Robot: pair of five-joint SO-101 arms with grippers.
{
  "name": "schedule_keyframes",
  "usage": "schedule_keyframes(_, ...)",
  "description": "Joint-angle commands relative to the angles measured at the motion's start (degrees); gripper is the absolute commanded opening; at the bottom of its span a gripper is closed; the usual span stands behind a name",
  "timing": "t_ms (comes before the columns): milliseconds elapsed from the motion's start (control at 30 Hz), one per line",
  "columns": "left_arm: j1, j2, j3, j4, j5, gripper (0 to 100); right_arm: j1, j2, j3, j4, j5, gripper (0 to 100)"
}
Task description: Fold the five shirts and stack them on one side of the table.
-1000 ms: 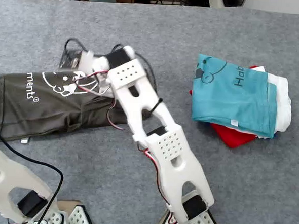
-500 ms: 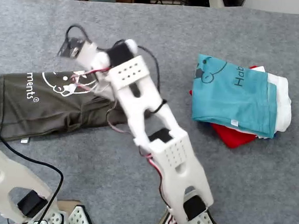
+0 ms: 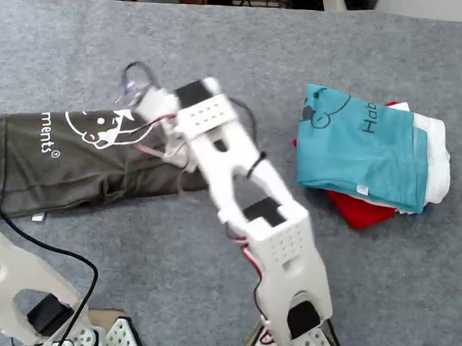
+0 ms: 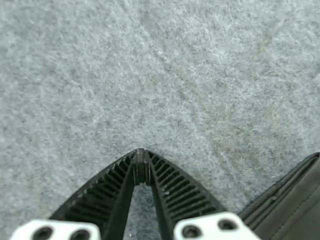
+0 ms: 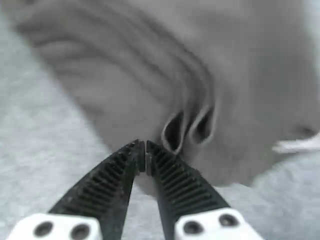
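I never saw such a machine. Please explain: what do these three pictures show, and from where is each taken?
Two white robot arms stand at a table with a grey cover. One picture looks down from above; the others come from a camera on each wrist, showing the black left gripper and right gripper, both shut, holding nothing. A dark shirt lies apart from a stack: a teal shirt on top, a white shirt and a red shirt beneath.

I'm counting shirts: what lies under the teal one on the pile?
A white shirt and a red shirt stick out beneath the teal shirt. Anything more is covered.
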Motion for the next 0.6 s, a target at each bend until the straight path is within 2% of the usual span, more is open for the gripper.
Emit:
schedule_keyframes(0,0.7,-0.8,-3.3,0.4,-0.1,3,5.0,-3.9,0.3,-4.9,2.7,1.5)
schedule_keyframes(133,0.7,-0.8,-3.3,0.4,-0.1,3,6.9,-4.2,-0.7,-9.8,3.2,1.5)
schedule_keyframes(233,0.7,-0.8,-3.3,0.4,-0.1,3,7.2,-4.3,-2.4,-9.5,3.2,1.5)
schedule_keyframes(433,0.9,-0.8,-3.0,0.6,-0.4,3,5.8,-4.3,-13.4,6.2,2.8,1.5)
schedule_keyframes(500,2.4,-1.1,-4.1,4.6,-3.3,3,5.7,-4.3,-18.2,12.5,2.7,1.5)
schedule_keyframes(567,4.3,-3.1,-7.3,12.3,-4.7,3,6.0,-4.9,-20.8,15.0,0.4,1.5)
